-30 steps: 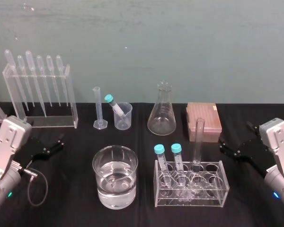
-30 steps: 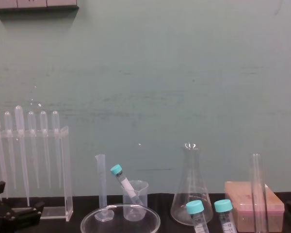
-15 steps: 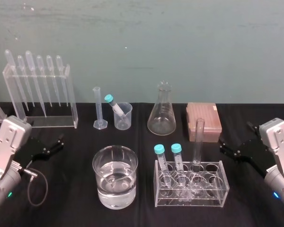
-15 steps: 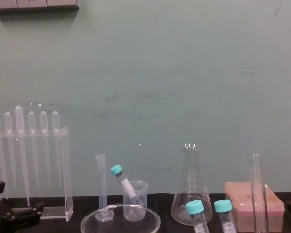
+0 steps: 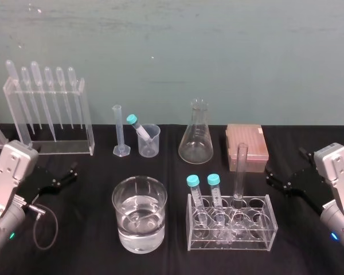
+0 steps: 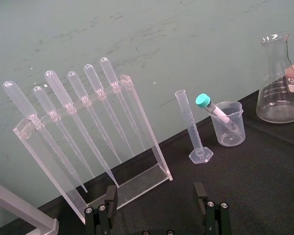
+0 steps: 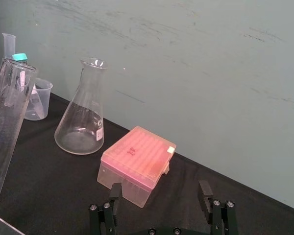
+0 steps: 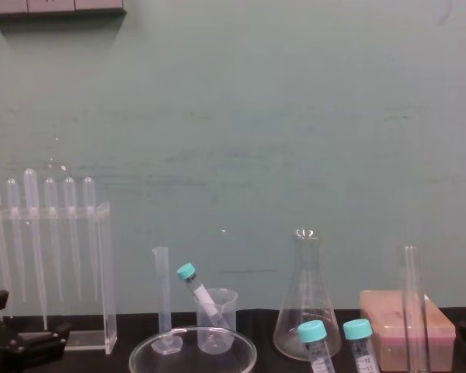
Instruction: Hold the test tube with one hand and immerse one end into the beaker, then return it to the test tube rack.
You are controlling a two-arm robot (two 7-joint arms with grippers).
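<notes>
My left gripper (image 5: 67,173) and right gripper (image 5: 275,176) sit at either side, fingers spread, empty; the long clear glass test tube (image 5: 239,172) stands in the clear rack (image 5: 265,230).

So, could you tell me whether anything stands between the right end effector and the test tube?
Nothing visible does. The open right end effector sits just right of the test tube, which stands upright in the rack, with bare black cloth between them. The pink tip box lies farther back. The left end effector rests far left.
</notes>
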